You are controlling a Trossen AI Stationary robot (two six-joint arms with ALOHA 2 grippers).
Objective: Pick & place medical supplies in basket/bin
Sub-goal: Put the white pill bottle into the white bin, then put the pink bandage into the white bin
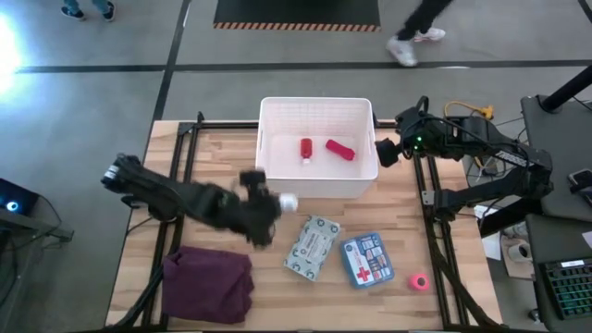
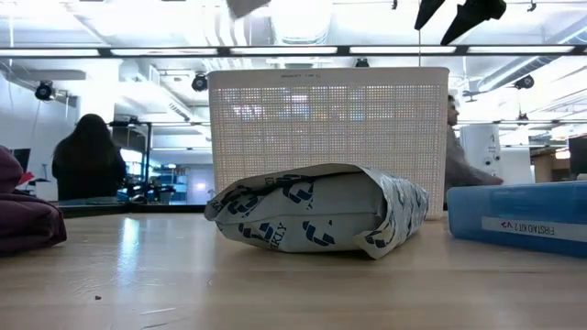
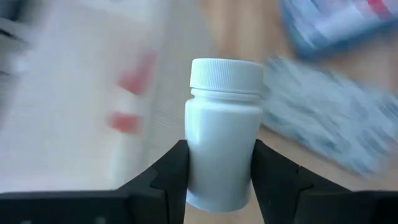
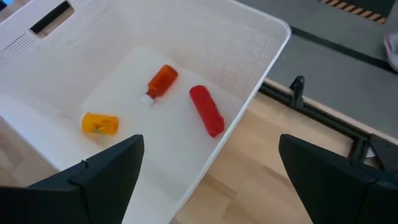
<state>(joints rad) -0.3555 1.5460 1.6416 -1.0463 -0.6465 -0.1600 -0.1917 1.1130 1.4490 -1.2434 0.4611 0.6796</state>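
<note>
The left gripper (image 3: 219,180) is clamping the small white bottle (image 3: 222,130) between its two dark fingers, with the capped end of the bottle projecting forward past the fingertips. In the high view this gripper (image 1: 270,205) is holding the bottle (image 1: 288,200) above the table, just outside the near wall of the white basket (image 1: 317,190) at its left end. Inside the basket, the small red bottle (image 1: 306,149) and the pink-red tube (image 1: 339,149) are lying side by side on the floor, and the right wrist view is also showing a small orange item (image 4: 99,123) apart from them. The right gripper (image 1: 384,154) is hanging beside the basket's right wall with its fingers spread wide apart and nothing between them. On the wooden table (image 1: 416,231), the grey-green flat packet (image 1: 312,246) is lying in front of the basket, the blue first-aid box (image 1: 366,260) is sitting just beside it, and the pink roll (image 1: 419,282) is resting near the right edge. The folded maroon cloth (image 1: 209,283) is occupying the near left corner.
</note>
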